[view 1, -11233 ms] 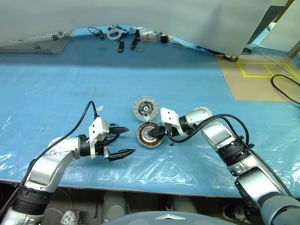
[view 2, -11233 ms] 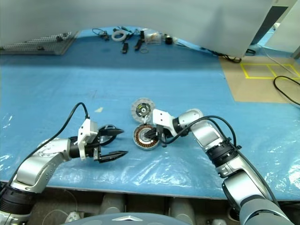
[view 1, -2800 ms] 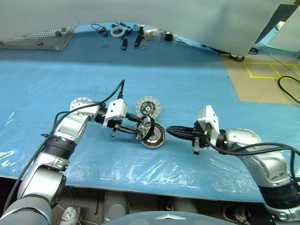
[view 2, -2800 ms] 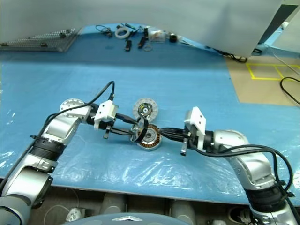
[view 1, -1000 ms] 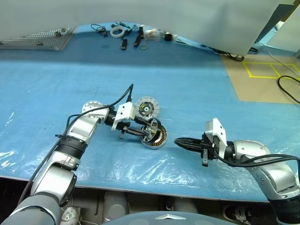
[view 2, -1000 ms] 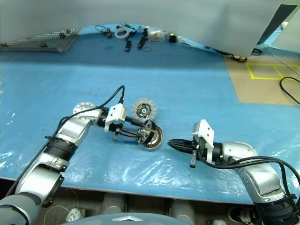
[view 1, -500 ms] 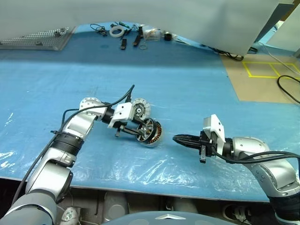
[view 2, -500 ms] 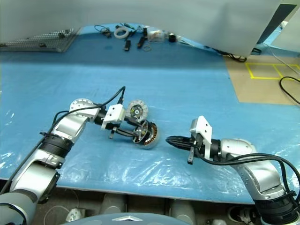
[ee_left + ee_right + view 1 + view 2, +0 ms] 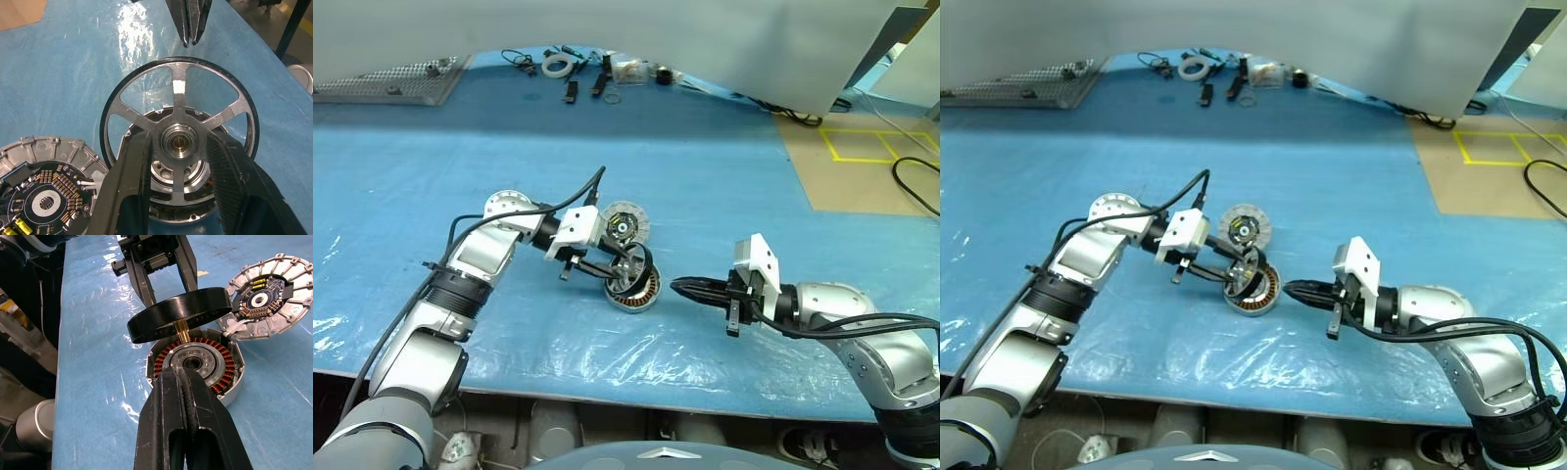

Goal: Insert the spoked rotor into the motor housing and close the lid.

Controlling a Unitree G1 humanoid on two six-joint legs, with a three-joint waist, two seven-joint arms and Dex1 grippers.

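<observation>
- The right gripper [image 9: 680, 287] was clenched empty, its 2 fingers pressed together, tips just beside the motor housing [image 9: 639, 297].
- The motor housing lay on the blue table [image 9: 724, 176] with copper windings showing inside.
- The left gripper [image 9: 628, 266] grasped the spoked rotor [image 9: 179, 95] by its hub. The black-rimmed wheel was tilted over the housing's far side.
- The lid [image 9: 626, 223] lay circuit-side up just behind the housing.

The table [image 9: 724, 166] has a blue cover, with a clear plastic sheet [image 9: 607, 343] near its front edge. On it lie the motor housing [image 9: 646, 292], the lid [image 9: 626, 223] just beside, a perforated plate [image 9: 386, 83], and perhaps a tape roll [image 9: 553, 68].
</observation>
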